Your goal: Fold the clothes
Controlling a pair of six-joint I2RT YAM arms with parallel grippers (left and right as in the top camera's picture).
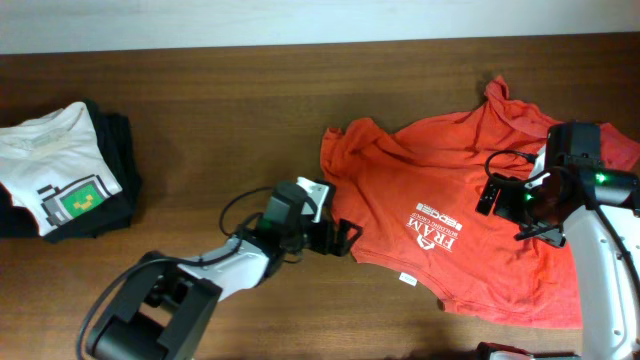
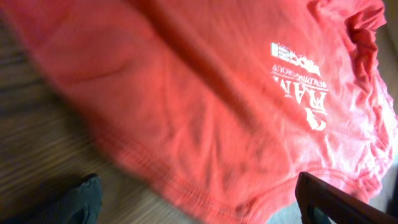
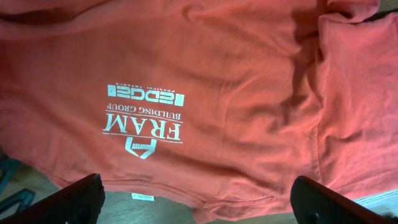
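Black fingers of the left gripper (image 2: 198, 182) stand wide apart, holding nothing. One shows at each lower corner of the left wrist view, with wood grain under them and the stitched hem of the T-shirt (image 1: 460, 190) running just ahead. From overhead, that gripper sits at the shirt's left edge, right beside the cloth. Whether it touches the cloth I cannot tell.

The right gripper (image 3: 196, 186) is also spread open and empty. It hangs above the right part of the shirt, and orange-red fabric fills nearly all of its wrist view. The white print (image 3: 146, 127) reading "FRAM BUILDING GROUP" lies between the fingers and a little beyond them. A small white tag (image 3: 143, 196) shows at the hem near the left finger.

The shirt itself lies unfolded and rumpled on the right half of the dark wooden table (image 1: 220, 110), with creases across the body and one sleeve bunched at the upper right.

Well apart, at the table's far left, a white T-shirt (image 1: 55, 160) with a green pixel graphic rests folded on top of folded black garments (image 1: 122, 160).
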